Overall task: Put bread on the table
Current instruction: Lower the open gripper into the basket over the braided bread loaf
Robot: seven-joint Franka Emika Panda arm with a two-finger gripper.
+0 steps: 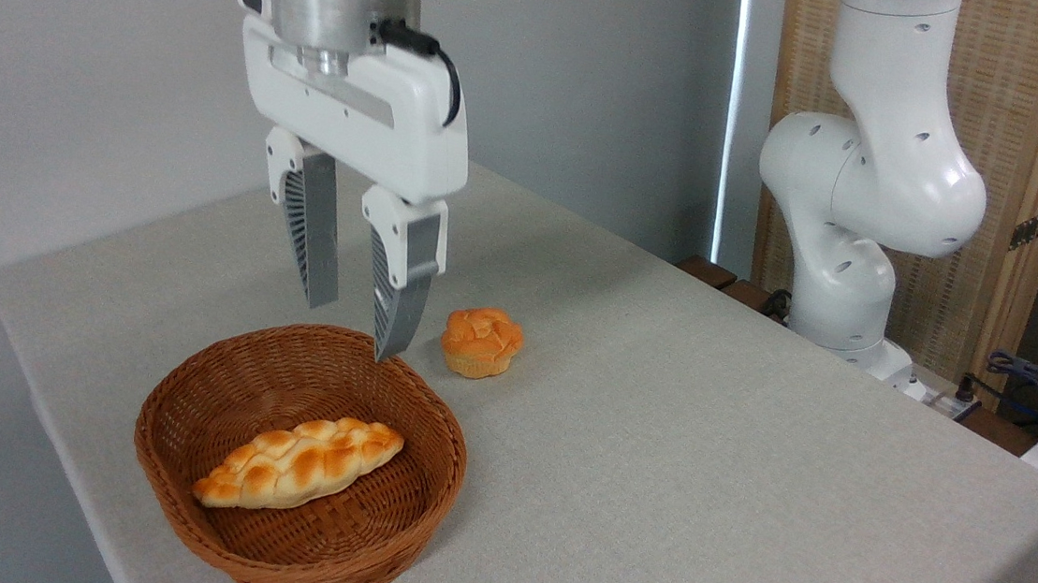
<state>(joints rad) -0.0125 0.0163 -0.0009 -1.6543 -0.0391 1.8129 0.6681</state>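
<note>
A: Report the position of the bread [299,463]

B: The braided loaf lies inside the wicker basket [189,413], resting on the basket floor. It runs diagonally, one pointed end toward the lower left wall and the other toward the centre right. Nothing is touching it.

A: Gripper [354,329] condition?

B: Released. The two grey fingers [315,236] stand apart with empty space between them, pointing downward. They hang above the rear rim of the basket, clear of the loaf. The right-hand fingertip appears in front of the rim; contact with the rim cannot be confirmed.

A: Other items on the table [702,458]?

B: One small round orange bun [481,342] sits on the grey-beige cloth just behind and to the right of the basket, apart from it. The arm's white base [850,264] stands at the table's far right edge
</note>
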